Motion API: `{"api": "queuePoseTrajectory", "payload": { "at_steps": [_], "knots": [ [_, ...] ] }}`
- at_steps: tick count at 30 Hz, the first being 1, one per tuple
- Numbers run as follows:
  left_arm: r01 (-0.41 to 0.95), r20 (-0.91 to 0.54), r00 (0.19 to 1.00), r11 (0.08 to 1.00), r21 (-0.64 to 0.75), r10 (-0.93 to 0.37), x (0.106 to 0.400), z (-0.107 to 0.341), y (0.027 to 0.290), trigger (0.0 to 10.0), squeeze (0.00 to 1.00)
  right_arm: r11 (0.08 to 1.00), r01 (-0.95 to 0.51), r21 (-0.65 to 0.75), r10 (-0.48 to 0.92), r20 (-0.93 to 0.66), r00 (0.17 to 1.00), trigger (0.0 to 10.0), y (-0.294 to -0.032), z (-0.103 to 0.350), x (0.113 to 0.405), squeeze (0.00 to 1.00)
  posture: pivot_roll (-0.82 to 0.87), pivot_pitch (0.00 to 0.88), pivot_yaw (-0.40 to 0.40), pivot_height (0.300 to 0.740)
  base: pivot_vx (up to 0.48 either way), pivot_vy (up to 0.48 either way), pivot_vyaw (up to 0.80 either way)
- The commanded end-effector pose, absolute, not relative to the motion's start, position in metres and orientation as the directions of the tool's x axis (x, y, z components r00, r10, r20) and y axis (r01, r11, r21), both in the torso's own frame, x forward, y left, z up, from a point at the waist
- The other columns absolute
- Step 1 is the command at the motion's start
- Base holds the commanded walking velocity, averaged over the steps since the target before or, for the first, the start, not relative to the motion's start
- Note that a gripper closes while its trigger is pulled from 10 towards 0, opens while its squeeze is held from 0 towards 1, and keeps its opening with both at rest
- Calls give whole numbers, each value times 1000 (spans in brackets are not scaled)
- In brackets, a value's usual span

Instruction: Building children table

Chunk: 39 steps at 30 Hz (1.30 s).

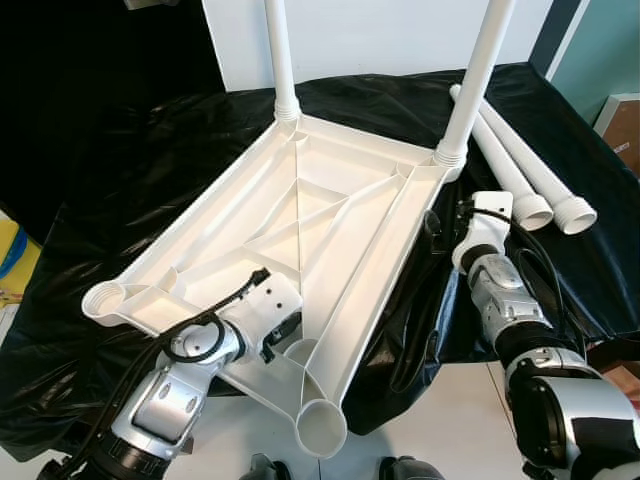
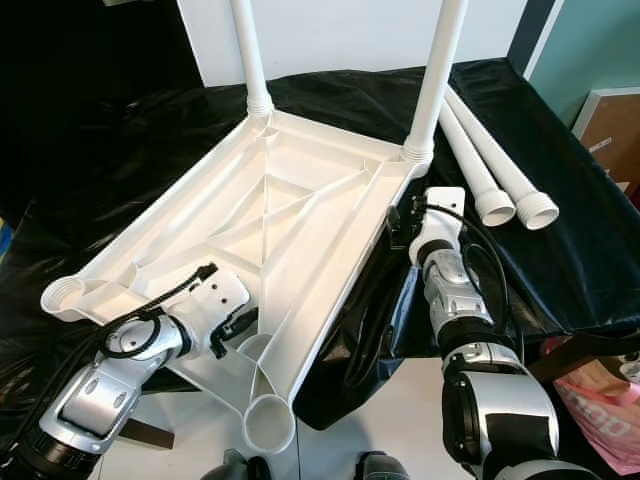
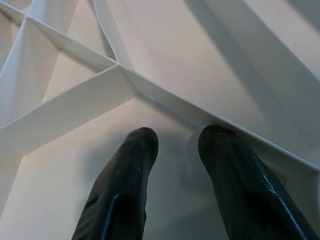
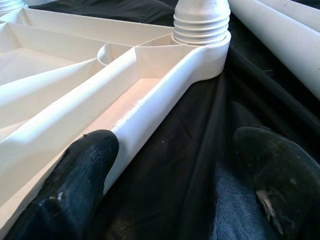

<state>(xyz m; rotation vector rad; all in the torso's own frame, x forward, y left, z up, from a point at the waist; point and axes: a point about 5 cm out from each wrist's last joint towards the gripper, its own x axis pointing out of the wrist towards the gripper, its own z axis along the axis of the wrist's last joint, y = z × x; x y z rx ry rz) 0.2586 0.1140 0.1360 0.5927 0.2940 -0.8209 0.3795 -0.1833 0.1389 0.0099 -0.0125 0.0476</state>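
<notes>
The upturned white ribbed plastic tabletop (image 1: 300, 230) lies on black sheeting (image 1: 120, 170). The left gripper (image 3: 175, 145), jaws slightly apart, rests inside its near ribs; the right gripper (image 4: 170, 165), jaws apart, is beside its 3 o'clock rim. Two white tube legs (image 1: 478, 70) stand screwed in at 12 o'clock, and two loose white tube legs (image 1: 520, 170) lie at 2 o'clock.

The scene is being lit brightly and evenly from above. Glare is being thrown off the white table underside (image 1: 300, 230), while sheen is being caught in folds of the black cloth (image 1: 120, 190). Soft shadows are being cast among the ribs. Near fingertips (image 4: 75, 185) are being rendered slightly blurred.
</notes>
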Motion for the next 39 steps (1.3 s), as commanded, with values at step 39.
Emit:
{"api": "queuePoseTrajectory", "payload": {
  "at_steps": [39],
  "knots": [
    [525, -153, 842, 723, 448, -517, 292, 204, 126, 10000, 0, 980, -197, -20, 195, 261, 945, 10000, -144, 172, 380, 0, -30, 164, 24, 740, 0, 0, 0]
  ]
}}
